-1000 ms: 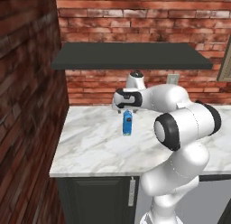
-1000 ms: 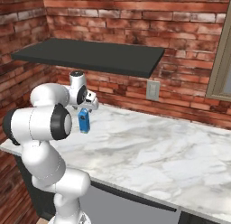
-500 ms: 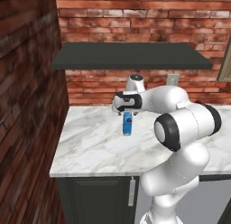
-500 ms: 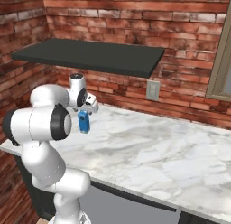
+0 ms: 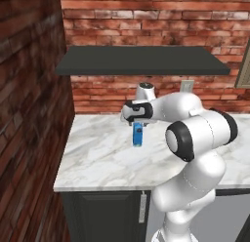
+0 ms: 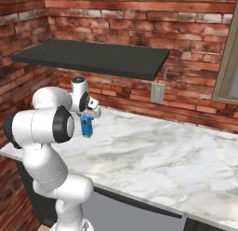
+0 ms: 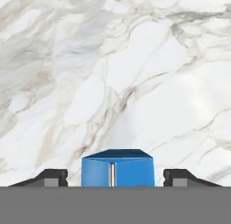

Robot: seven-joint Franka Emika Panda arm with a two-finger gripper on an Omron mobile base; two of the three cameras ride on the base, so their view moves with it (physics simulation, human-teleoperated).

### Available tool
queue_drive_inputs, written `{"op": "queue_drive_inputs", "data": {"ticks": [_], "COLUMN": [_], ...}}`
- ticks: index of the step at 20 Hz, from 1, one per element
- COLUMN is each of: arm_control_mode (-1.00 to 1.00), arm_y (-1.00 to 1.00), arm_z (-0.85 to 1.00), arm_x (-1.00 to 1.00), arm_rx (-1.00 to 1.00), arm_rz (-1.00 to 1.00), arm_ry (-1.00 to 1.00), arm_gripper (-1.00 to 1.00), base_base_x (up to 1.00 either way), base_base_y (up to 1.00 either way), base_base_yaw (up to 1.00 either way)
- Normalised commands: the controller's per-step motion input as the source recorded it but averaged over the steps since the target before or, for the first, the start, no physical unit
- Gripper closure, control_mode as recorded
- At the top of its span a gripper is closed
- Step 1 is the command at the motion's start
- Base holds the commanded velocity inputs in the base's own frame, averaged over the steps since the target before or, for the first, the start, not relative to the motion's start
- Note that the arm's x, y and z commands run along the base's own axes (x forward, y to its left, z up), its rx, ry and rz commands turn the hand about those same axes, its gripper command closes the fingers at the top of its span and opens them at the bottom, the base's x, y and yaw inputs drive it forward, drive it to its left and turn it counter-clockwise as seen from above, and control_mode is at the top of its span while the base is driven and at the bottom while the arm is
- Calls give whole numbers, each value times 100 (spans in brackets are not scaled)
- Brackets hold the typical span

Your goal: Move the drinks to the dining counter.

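1. Carton (image 5: 137, 134) stands upright on the marble desk (image 5: 97, 158) under the dark shelf (image 5: 141, 60), not yet carried to the dining counter.
2. Open desk lies to its right; brick walls close the left and back.
3. Gripper (image 7: 115, 175) straddles the carton, fingers (image 7: 52, 177) apart with gaps either side, nothing held.

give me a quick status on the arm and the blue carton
Gripper over slim blue gabled carton, fingers either side, gaps showing, not gripping yet. Carton upright on white-grey marble worktop. Nothing in the way.
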Motion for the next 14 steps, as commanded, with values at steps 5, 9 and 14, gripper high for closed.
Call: {"op": "queue_drive_inputs", "data": {"ticks": [5,9,14], "arm_control_mode": [-100,-100,-100], "arm_y": [-3,-18,-38], "arm_z": [-100,-91,38], "arm_x": [-40,-53,-91], "arm_rx": [0,0,0], "arm_rz": [-1,0,0], "arm_ry": [5,3,-16], "arm_gripper": [100,100,100], "base_base_x": [0,0,0], "base_base_y": [0,0,0], "base_base_yaw": [0,0,0]}}
